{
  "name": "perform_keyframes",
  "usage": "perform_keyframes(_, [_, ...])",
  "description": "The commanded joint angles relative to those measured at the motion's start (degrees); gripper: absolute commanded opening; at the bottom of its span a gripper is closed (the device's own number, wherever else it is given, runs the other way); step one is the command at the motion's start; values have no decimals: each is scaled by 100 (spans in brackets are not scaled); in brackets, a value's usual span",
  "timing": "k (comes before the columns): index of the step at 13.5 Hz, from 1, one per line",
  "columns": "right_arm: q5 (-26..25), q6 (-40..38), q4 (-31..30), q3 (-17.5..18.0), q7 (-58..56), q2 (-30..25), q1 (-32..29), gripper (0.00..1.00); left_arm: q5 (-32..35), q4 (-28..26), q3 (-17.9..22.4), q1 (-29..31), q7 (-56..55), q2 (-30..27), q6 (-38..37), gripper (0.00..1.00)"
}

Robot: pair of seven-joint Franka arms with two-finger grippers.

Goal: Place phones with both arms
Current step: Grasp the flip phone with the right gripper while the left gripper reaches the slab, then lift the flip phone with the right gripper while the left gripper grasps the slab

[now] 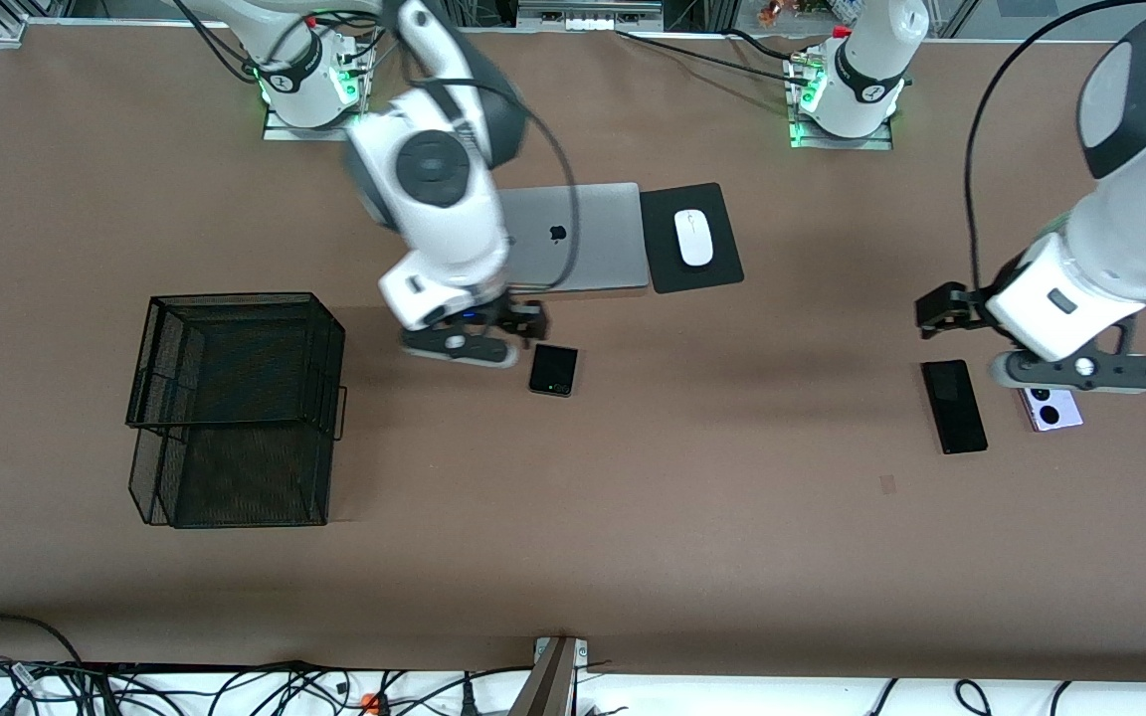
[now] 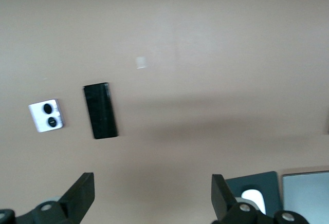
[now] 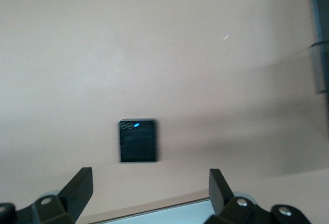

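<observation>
A small square black flip phone [image 1: 553,370] [image 3: 138,141] lies flat on the brown table, nearer to the front camera than the laptop. My right gripper [image 1: 523,320] [image 3: 149,180] hangs open over the strip of table between that phone and the laptop's edge, holding nothing. Toward the left arm's end lie a long black slab phone [image 1: 954,406] [image 2: 100,111] and, beside it, a lavender-white flip phone [image 1: 1052,408] [image 2: 46,116] with two black circles. The left wrist partly covers this phone in the front view. My left gripper [image 1: 939,310] [image 2: 151,188] is open and empty over bare table by the slab phone's end.
A closed silver laptop [image 1: 573,239] lies mid-table near the bases. Beside it a white mouse [image 1: 694,237] rests on a black pad [image 1: 717,268]. A black wire basket [image 1: 235,408] stands toward the right arm's end. Cables run along the table's edge nearest the camera.
</observation>
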Motion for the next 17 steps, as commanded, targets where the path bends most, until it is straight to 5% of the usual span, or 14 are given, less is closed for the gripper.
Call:
perform_keyframes(1, [-170,123,646,-112,709,666,282,100,157,-94,-94,39,83,-104,-76,100])
perform_keyframes(11, [-442,1397,462,-130,2065,1634,300,100,253,-515,-85,240,118,-245,-165,100])
perform_keyframes(17, [-487,1610,331,-130,1916,1898,309,100,262,-2131,-76,768,126,-175,1793,100])
